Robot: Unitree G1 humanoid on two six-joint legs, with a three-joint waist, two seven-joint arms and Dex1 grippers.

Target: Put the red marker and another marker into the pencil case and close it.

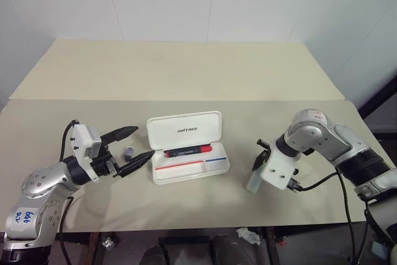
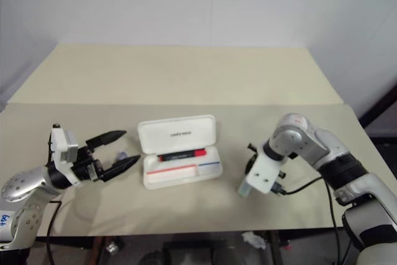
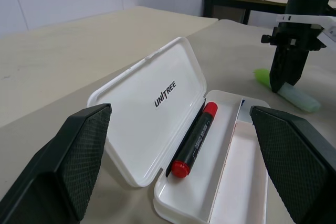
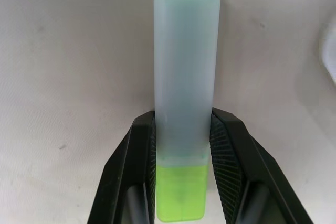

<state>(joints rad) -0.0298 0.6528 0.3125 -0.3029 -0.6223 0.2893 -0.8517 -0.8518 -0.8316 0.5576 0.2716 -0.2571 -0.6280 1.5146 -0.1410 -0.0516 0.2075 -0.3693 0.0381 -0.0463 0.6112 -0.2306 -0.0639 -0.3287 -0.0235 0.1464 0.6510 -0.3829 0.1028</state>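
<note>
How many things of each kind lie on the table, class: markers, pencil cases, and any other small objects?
Markers: 2, the red marker in the case and the pale green marker between the right gripper's fingers.
Pencil cases: 1, the open white pencil case.
Other: 1, a small grey-blue object.
Total: 4

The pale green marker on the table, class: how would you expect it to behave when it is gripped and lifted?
The pale green marker looks like stiff plastic, so it should hold its shape. Its flat sides, met squarely by the right gripper jaws, probably stop it rolling. The smooth body could slip, though the ribbed pads should help. It looks light for its size.
</note>
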